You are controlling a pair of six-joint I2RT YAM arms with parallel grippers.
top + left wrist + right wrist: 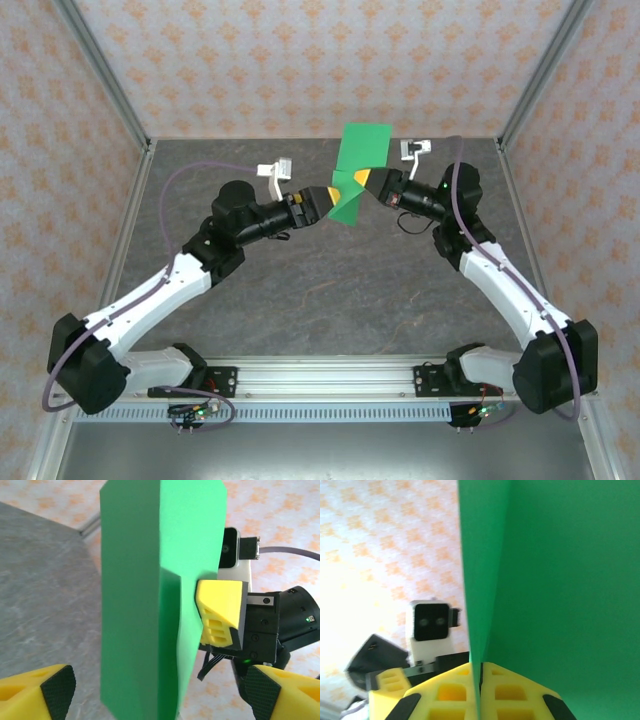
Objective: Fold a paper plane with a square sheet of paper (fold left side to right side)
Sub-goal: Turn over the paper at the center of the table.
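The green paper (361, 158) is a folded, many-layered shape held upright in the air over the far middle of the table. My right gripper (365, 182) is shut on its lower edge; in the right wrist view the two yellow fingers (455, 692) pinch the paper's (560, 580) folded edge tightly. From the left, my left gripper (331, 197) meets the sheet and stands open. In the left wrist view its fingertips (47, 690) sit wide apart at the bottom corners, with the paper (140, 605) standing between them. The right gripper's yellow finger (220, 611) presses the paper's right side.
The dark grey tabletop (320, 290) lies below both raised arms. Patterned walls and metal frame posts (110, 80) close in the back and sides. A metal rail (320, 378) runs along the near edge between the arm bases.
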